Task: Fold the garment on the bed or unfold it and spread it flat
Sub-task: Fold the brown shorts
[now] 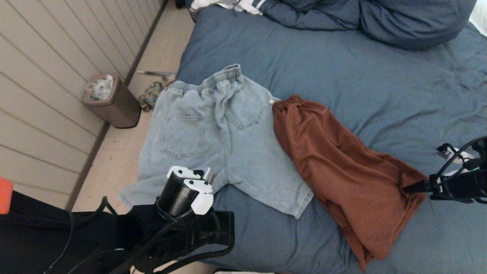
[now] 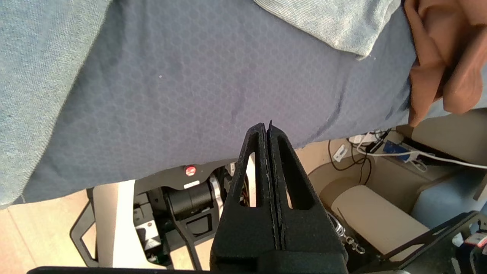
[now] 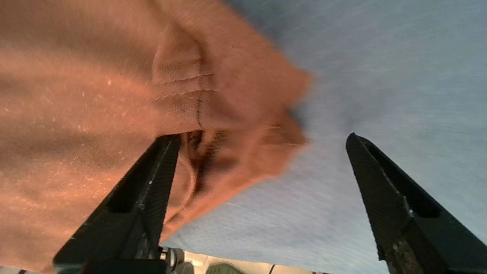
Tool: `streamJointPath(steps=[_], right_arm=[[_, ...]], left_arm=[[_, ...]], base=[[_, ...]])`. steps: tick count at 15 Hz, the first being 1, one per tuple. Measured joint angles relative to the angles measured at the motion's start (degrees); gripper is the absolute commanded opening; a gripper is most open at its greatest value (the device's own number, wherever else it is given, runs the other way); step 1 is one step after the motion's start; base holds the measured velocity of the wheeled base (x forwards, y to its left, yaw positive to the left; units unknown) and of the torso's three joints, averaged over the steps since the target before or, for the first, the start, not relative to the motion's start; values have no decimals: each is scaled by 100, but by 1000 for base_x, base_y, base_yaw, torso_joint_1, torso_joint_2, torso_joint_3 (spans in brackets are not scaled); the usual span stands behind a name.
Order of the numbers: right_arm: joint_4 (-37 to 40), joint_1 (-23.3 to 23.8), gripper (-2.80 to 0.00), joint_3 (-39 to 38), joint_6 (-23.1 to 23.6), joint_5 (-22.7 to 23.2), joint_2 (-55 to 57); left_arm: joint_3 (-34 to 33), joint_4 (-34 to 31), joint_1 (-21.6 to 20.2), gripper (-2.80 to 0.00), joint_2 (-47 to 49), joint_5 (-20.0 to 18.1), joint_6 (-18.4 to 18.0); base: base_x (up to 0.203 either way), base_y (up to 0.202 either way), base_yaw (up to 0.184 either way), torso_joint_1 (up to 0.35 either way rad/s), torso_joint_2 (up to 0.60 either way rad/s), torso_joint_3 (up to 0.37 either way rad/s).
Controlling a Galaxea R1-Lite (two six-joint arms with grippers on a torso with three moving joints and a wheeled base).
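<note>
Rust-brown shorts (image 1: pixel 335 167) lie on the slate-blue bed (image 1: pixel 361 83), partly folded, with the waistband toward the middle and a leg corner at the right. Light denim shorts (image 1: pixel 220 140) are spread flat beside them, hanging slightly over the bed's left edge. My right gripper (image 1: pixel 412 187) is at that brown leg corner. In the right wrist view it (image 3: pixel 262 137) stands open, the brown hem (image 3: pixel 228 152) loose against one finger. My left gripper (image 2: pixel 266 127) is shut and empty, low at the bed's near edge below the denim shorts.
A brown waste bin (image 1: pixel 114 102) stands on the floor by the panelled wall at the left. Blue pillows (image 1: pixel 380 19) and a white striped cloth (image 1: pixel 228 4) lie at the head of the bed. Cables and a plug strip (image 2: pixel 373 140) lie under the near edge.
</note>
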State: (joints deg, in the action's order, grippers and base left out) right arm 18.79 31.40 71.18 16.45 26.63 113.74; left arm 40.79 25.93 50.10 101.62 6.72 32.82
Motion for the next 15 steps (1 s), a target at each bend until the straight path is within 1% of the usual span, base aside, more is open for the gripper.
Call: streamJointPath(steps=[5, 6, 8, 12, 15], right_arm=[[-32, -329, 0, -156, -7, 7, 223], [-36, -356, -280, -183, -18, 7, 243], [-86, -375, -280, -211, -35, 4, 261], [-646, -346, -280, -331, -40, 18, 264], [-687, -377, -280, -474, -52, 53, 183]], left_arm=[[-24, 11, 59, -280, 37, 17, 1], [-24, 10, 67, -280, 42, 20, 1], [-39, 11, 92, -280, 42, 17, 1], [-96, 144, 153, -280, 45, 28, -10], [-105, 149, 171, -280, 61, 33, -7]], base=[[0, 0, 0, 0, 0, 0], [0, 0, 0, 0, 0, 0], [0, 0, 0, 0, 0, 0], [0, 0, 0, 0, 0, 0], [0, 0, 0, 0, 0, 0]])
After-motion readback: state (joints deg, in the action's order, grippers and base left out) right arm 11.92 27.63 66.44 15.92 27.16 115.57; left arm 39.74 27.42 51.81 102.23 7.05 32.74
